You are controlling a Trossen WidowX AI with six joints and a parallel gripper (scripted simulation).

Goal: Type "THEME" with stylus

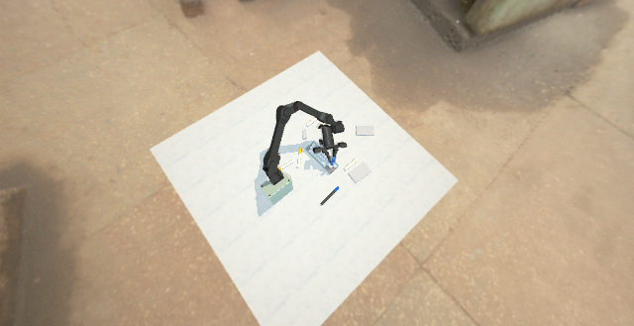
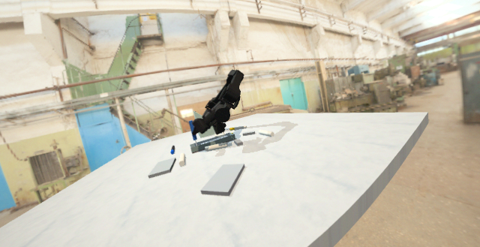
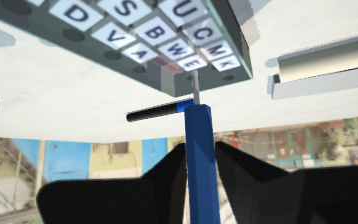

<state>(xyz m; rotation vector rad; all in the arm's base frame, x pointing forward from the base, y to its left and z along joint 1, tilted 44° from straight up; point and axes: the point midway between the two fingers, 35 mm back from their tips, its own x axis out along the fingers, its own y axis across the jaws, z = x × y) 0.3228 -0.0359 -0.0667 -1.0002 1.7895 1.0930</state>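
My gripper (image 3: 200, 149) (image 1: 331, 154) (image 2: 199, 126) is shut on a blue stylus (image 3: 200, 145) (image 1: 334, 158) (image 2: 192, 130) with a thin grey tip. In the wrist view the tip points at the near edge of the keyboard (image 3: 130, 75) (image 1: 322, 158) (image 2: 212, 141), close to the white key marked E (image 3: 192, 62). I cannot tell whether the tip touches the key. The keyboard is a dark green-grey slab with white lettered keys, lying on the white desk (image 1: 277, 247) (image 2: 300, 172).
A second black pen with a blue end (image 1: 329, 195) (image 3: 155, 111) (image 2: 172, 149) lies on the desk near the keyboard. Two grey flat blocks (image 1: 360, 171) (image 1: 365, 130) (image 2: 223, 179) (image 2: 162, 167) and several small white and yellow markers (image 1: 299, 157) lie around the keyboard. The arm's base (image 1: 276, 189) stands to the left.
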